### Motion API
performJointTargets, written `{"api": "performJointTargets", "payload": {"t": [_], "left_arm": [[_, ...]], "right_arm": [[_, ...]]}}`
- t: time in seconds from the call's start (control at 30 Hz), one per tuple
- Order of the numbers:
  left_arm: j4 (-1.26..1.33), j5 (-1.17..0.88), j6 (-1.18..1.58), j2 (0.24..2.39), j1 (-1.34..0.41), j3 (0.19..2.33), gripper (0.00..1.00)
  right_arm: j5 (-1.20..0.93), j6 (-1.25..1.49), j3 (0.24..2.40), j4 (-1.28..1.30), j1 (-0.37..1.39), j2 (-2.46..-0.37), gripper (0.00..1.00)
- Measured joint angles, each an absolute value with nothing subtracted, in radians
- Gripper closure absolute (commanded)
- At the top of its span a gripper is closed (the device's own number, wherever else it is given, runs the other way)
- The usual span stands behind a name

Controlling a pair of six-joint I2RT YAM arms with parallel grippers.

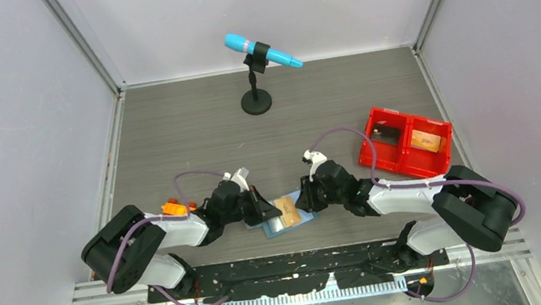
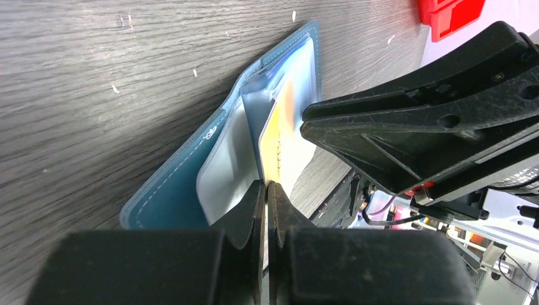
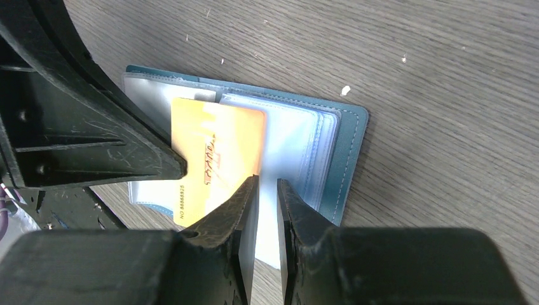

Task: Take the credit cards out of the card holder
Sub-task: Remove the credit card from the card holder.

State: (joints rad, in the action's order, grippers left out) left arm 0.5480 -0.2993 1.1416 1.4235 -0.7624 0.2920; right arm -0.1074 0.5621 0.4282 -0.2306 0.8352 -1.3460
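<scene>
Left gripper (image 2: 266, 185) is clamped tight on the near edge of the orange card (image 2: 284, 136), which looks partly out of its pocket. Right gripper (image 3: 266, 184), jaws narrowly apart, is over a clear sleeve of the holder (image 3: 348, 146), which lies open on the table (image 3: 445, 63). Best to steady the holder with the right and draw the card straight out with the left, flat and untwisted.

Grey table (image 1: 172, 133): card holder (image 1: 275, 230), bin (image 1: 402, 167) (red), stand (image 1: 257, 103)
</scene>
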Motion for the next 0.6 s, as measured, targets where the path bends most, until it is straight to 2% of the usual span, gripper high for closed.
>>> {"api": "performJointTargets", "payload": {"t": [0.27, 0.6], "left_arm": [[0.432, -0.295, 1.092, 1.28, -0.731, 0.275, 1.0], [-0.01, -0.243, 0.886, 0.956, -0.724, 0.377, 1.0]], "right_arm": [[-0.106, 0.551, 0.449, -0.187, 0.835, -1.346, 0.76], [-0.123, 0.426, 0.504, 0.013, 0.834, -1.261, 0.7]]}}
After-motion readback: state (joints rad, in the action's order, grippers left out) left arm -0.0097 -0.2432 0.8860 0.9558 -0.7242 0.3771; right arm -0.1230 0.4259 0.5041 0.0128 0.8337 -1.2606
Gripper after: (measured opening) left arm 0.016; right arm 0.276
